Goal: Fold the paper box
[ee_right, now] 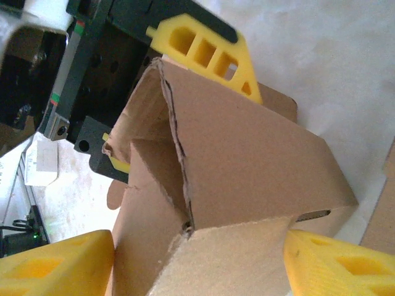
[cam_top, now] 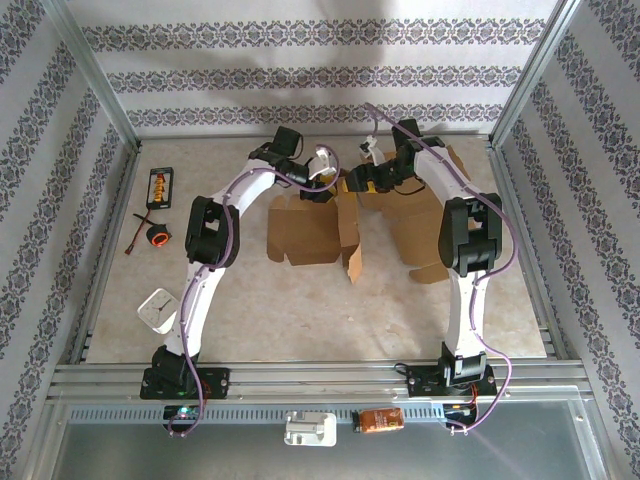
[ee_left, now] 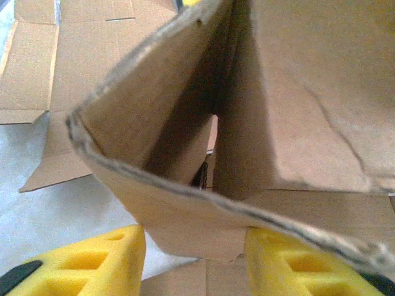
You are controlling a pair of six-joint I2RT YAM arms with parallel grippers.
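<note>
The brown cardboard paper box (cam_top: 305, 235) lies partly spread flat at the back middle of the table, with its middle section raised. Both arms meet over that raised part. My left gripper (cam_top: 335, 182) is closing on a folded wall (ee_left: 185, 228), which spans the gap between its yellow fingers (ee_left: 92, 265). From the right wrist, one left finger (ee_right: 203, 49) lies along the wall's outer face. My right gripper (ee_right: 200, 265) stands open around a raised corner (ee_right: 247, 166) of the box, one yellow pad on each side.
At the far left lie a black and yellow device (cam_top: 160, 183) and a small round orange-black part with a cable (cam_top: 157, 235). A white square object (cam_top: 158, 310) sits beside the left arm. Metal frame rails (cam_top: 300, 375) and patterned walls bound the table.
</note>
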